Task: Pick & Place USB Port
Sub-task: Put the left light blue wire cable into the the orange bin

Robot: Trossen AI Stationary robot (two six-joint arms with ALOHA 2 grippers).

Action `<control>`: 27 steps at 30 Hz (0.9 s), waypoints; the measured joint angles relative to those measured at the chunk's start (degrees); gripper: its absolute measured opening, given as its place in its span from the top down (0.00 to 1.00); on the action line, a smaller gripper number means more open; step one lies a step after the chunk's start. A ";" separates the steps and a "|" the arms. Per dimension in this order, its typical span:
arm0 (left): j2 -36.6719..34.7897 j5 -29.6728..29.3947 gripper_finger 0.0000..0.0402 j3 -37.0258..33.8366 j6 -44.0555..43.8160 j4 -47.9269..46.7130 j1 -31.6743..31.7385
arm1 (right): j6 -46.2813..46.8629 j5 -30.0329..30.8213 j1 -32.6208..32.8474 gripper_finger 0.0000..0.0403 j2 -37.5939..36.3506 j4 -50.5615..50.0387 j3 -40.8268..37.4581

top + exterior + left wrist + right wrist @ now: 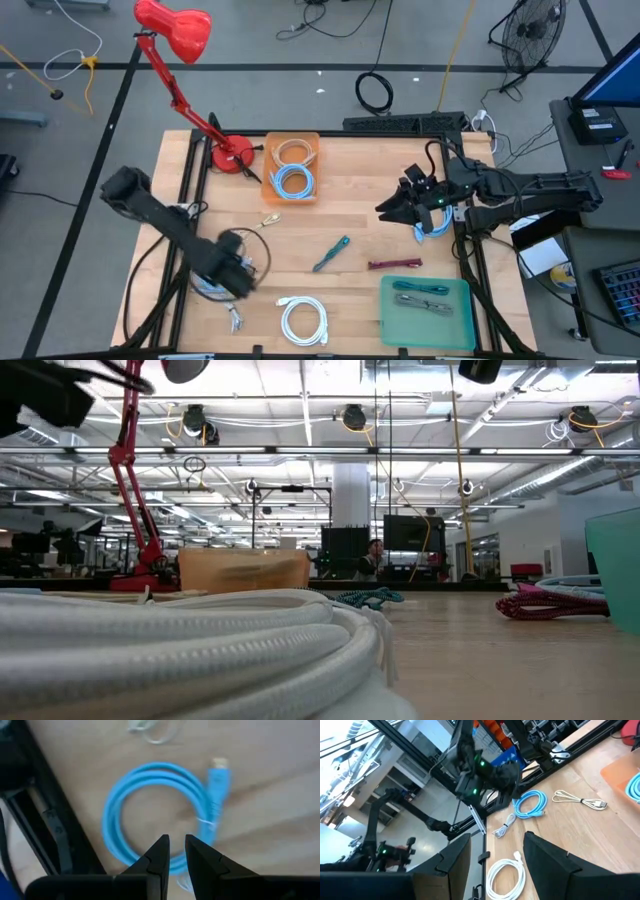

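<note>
Left gripper (174, 851) hovering over blue coiled USB cable (165, 815) near table's 8 o'clock edge, jaws narrow, gripping nothing. Right gripper (400, 208) waiting at 3 o'clock, jaws part open, empty. Risk: narrow jaws descending land on the coil, pushing rather than straddling; slick loops could slip.

Red desk lamp (175, 40) at table's (350, 215) far corner, floor fan (530, 30) beyond.
</note>
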 joint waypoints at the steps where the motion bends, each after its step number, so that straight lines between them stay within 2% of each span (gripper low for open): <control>1: -2.45 0.01 0.83 -2.51 -2.10 0.82 -0.33 | 0.00 0.00 0.03 0.58 0.00 0.00 0.00; 5: -11.37 0.00 0.83 -10.62 -6.72 3.99 -1.00 | 0.00 0.00 0.04 0.58 0.00 0.00 0.00; 10: -18.16 -0.35 0.80 -15.71 -1.52 6.56 -0.18 | 0.08 0.19 0.04 0.58 0.00 0.04 0.00; 13: -19.53 0.96 0.70 -17.21 3.97 6.27 1.32 | 0.20 0.42 0.04 0.58 0.00 0.16 0.00; 20: -19.47 4.33 0.40 -20.92 16.33 10.44 5.07 | 1.17 0.42 -0.79 0.58 0.02 0.48 0.00; 23: -19.35 5.03 0.33 -23.73 16.92 11.43 5.85 | 1.49 0.37 -0.90 0.58 0.02 0.48 0.00; 27: -19.32 5.90 0.33 -26.98 16.51 12.74 6.18 | 1.95 0.27 -0.90 0.58 0.02 0.48 0.00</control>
